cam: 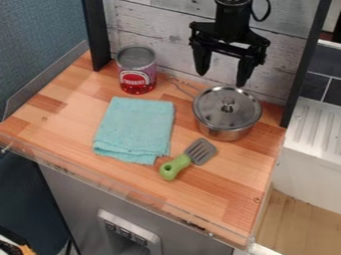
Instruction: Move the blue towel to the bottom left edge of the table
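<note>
With my tool (222, 79) spread and empty, I judge this the approach, calling for descent onto the folded turquoise towel (136, 127) at its lower left.

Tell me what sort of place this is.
Probably a toy kitchen set up for a robot: a lidded pot, a green-handled slotted spatula and a folded blue towel lie on a wooden counter.

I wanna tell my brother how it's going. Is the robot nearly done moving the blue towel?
Nothing looks done yet: wood shows between the towel and the table's bottom left edge. Nothing is in hand: the gripper hangs open near the pot. Left to do: grab the towel, move it there, let go.
</note>
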`<act>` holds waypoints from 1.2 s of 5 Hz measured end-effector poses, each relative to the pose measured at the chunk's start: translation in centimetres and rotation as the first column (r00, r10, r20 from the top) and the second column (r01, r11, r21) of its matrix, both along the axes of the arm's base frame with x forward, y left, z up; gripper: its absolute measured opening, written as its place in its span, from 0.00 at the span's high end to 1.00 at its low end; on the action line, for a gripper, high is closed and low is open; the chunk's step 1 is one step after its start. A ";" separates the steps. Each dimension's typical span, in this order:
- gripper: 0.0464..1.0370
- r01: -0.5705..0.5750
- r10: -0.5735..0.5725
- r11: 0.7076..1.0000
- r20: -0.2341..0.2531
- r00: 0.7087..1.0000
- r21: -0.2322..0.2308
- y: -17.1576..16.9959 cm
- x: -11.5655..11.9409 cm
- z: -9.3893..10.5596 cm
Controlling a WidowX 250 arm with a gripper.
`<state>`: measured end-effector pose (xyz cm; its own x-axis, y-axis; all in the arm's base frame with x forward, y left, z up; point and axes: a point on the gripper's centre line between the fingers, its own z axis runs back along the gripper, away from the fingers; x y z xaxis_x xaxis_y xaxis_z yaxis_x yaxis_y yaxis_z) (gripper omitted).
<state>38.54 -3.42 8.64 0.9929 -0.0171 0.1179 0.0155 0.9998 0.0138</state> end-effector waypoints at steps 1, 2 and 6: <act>0.04 -0.002 0.002 1.000 -0.037 0.999 0.002 0.1 -0.3 -1.4; 0.04 -0.035 0.036 0.999 -0.104 0.994 0.007 1.4 -2.7 -3.8; 0.04 -0.168 0.171 0.983 -0.036 0.985 0.078 6.0 -7.3 -6.3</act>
<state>31.25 2.55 2.38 0.9862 0.1446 0.0802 -0.1517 0.9842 0.0913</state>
